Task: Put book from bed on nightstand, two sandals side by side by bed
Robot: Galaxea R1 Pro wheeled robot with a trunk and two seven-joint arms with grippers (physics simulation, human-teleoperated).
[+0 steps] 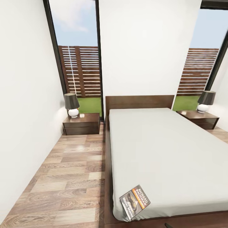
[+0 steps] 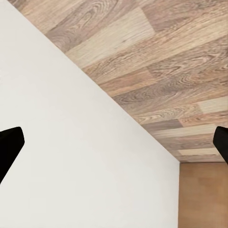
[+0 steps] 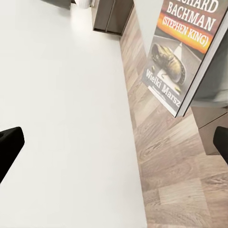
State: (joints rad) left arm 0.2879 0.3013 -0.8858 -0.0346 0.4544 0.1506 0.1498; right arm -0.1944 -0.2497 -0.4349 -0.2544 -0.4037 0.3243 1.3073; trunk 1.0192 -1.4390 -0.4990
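From the head view, the bed (image 1: 164, 152) fills the right side, and the book (image 1: 135, 202) lies flat on the mattress at its near left corner, slightly overhanging the edge. A nightstand (image 1: 81, 124) with a lamp (image 1: 72, 105) stands left of the headboard, and another nightstand (image 1: 199, 118) stands to the right. In the left wrist view, the left gripper (image 2: 114, 149) has its fingers (image 2: 9, 147) spread wide, released, over wall and wood floor (image 2: 166, 71). In the right wrist view, the right gripper (image 3: 114, 149) likewise has its fingers (image 3: 9, 147) released, holding nothing, with the book (image 3: 183, 52) ahead of them.
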